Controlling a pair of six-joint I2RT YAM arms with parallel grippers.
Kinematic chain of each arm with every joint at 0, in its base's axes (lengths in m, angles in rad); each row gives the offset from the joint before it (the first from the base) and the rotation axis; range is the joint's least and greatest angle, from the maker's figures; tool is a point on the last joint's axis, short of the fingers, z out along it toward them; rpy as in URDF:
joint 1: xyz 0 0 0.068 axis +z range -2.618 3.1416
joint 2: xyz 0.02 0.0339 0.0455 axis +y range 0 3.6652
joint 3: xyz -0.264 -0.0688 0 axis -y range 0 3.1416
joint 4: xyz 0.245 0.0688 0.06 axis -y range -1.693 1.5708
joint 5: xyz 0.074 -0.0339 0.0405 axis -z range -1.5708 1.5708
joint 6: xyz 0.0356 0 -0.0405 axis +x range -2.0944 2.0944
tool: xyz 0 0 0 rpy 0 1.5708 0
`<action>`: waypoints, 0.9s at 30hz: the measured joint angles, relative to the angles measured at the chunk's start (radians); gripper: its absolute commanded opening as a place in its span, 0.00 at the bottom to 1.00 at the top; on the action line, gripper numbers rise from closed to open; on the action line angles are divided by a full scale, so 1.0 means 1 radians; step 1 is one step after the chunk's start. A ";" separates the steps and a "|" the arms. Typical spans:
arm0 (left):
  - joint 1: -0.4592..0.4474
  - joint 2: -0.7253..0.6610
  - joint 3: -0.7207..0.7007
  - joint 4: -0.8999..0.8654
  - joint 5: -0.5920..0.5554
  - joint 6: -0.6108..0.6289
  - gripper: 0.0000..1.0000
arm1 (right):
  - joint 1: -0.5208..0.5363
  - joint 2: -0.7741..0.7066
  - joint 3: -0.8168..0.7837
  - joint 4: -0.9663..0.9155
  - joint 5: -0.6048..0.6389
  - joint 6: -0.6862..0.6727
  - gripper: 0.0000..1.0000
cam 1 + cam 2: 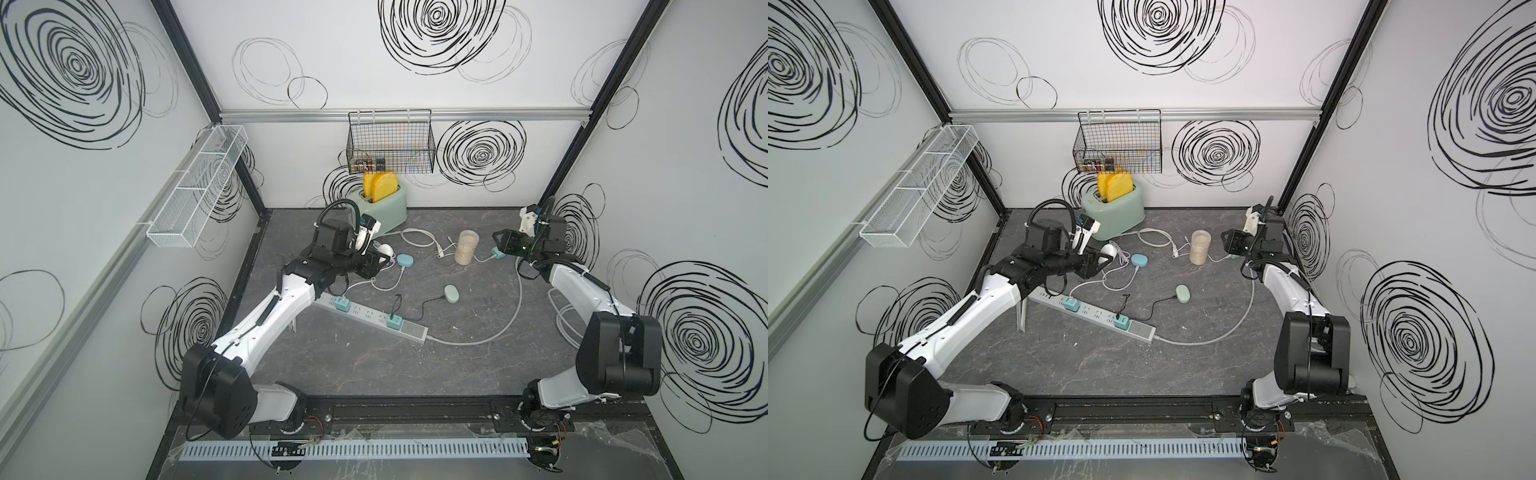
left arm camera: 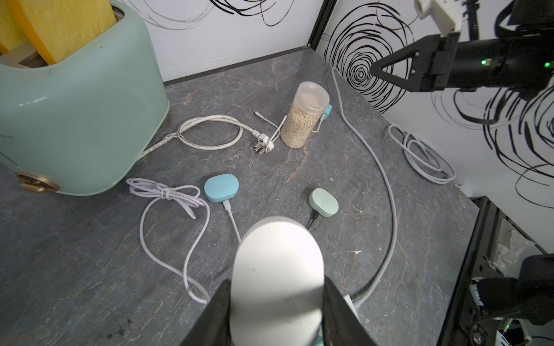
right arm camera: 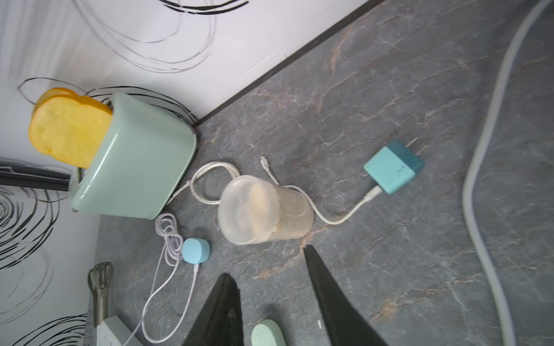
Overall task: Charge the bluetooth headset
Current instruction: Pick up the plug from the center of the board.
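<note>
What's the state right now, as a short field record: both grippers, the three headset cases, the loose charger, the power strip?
left gripper: shut on white case; no cable visible on it
right gripper: open, empty, above the table near the jar
blue case: on the table, white cable attached
green case: on the table, black cable attached
loose charger: unplugged, prongs bare, lying beside the jar, white cable attached
power strip: two adapters plugged in
</note>
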 measured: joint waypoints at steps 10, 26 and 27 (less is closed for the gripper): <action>-0.001 -0.028 -0.012 0.043 0.056 -0.030 0.32 | -0.047 0.204 0.053 -0.099 0.038 0.182 0.47; -0.023 -0.031 -0.030 0.047 0.061 -0.036 0.32 | -0.022 0.357 0.080 -0.061 0.067 0.348 0.43; -0.025 -0.031 -0.030 0.047 0.060 -0.036 0.32 | -0.018 0.367 0.087 -0.055 0.071 0.357 0.41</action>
